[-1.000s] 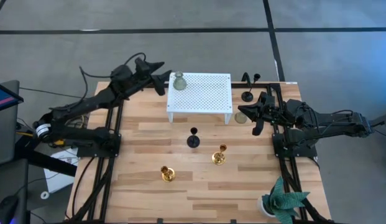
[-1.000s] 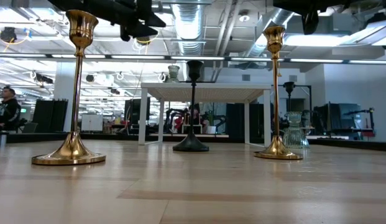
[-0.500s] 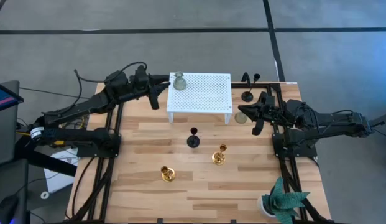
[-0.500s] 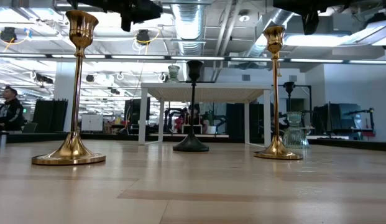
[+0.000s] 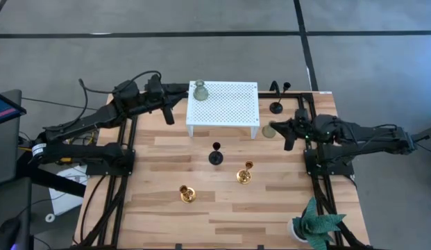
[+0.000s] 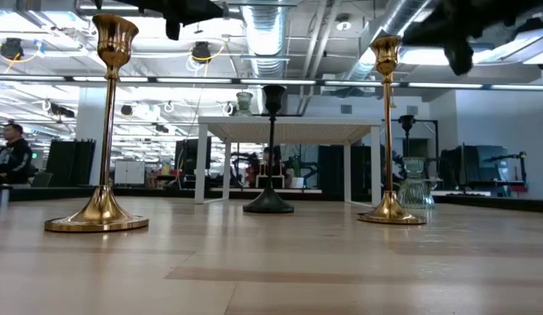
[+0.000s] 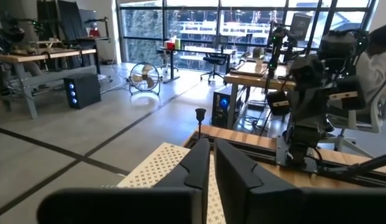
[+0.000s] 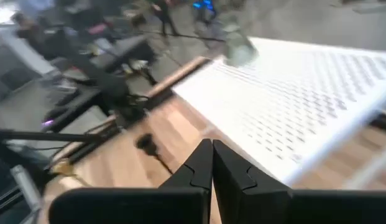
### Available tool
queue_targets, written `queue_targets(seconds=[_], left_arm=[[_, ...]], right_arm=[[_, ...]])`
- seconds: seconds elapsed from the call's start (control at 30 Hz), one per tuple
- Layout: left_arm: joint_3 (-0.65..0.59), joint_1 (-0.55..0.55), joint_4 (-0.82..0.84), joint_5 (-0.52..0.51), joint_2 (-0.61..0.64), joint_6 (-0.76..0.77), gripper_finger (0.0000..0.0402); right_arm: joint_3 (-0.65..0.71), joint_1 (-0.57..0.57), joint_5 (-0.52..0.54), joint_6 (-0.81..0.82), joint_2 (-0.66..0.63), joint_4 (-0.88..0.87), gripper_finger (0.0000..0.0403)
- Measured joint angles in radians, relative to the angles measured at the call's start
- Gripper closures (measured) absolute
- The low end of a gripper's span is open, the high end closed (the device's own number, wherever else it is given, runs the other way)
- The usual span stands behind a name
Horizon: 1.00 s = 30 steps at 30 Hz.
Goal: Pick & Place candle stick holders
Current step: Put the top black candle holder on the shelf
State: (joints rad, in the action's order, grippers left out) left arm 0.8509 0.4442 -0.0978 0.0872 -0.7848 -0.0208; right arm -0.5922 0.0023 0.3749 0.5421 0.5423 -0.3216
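While both of my arms hang above the far half of the bench, neither pincer carries anything. My left pincer (image 5: 168, 111) sits near the far left corner, just beside the left end of the white perforated stand (image 5: 229, 104), and in my left wrist view its fingers (image 7: 196, 168) are pressed almost together with only a thin slit between them. My right pincer (image 5: 288, 135) hovers by the right edge, just off the stand's right end, and its fingers (image 8: 199, 165) are likewise pressed together on nothing.

One pale green glass holder (image 5: 199, 90) stands on the stand's far left corner. The second green holder (image 5: 269, 130) rests on the wood at the stand's near right leg, close beside my right pincer; whether they touch I cannot tell. One black holder (image 5: 276, 107) stands toward the far right corner, beyond my right pincer. The other black holder (image 5: 215, 156) is upright near the bench's middle, just in front of the stand. One gold holder (image 5: 244, 175) stands a little nearer the front and to the right of that black one, and the other gold holder (image 5: 187, 194) stands closer to the front edge, left of centre. The leafy plant (image 5: 316, 223) sits at the near right corner.
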Motion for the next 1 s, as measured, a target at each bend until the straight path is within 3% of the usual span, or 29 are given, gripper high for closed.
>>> queue_targets(seconds=[0.33, 0.7, 1.0], left_arm=[[0.0, 0.0, 0.005, -0.006, -0.001, -0.001, 0.0387], [0.0, 0.0, 0.006, -0.008, -0.001, 0.0, 0.039], [0.0, 0.0, 0.008, -0.009, -0.001, -0.001, 0.039]], right_arm=[[0.0, 0.071, 0.328, 0.009, -0.015, -0.133, 0.0403], [0.0, 0.073, 0.386, 0.009, -0.013, -0.276, 0.0403], [0.066, 0.054, 0.382, 0.01, -0.04, -0.268, 0.0403]])
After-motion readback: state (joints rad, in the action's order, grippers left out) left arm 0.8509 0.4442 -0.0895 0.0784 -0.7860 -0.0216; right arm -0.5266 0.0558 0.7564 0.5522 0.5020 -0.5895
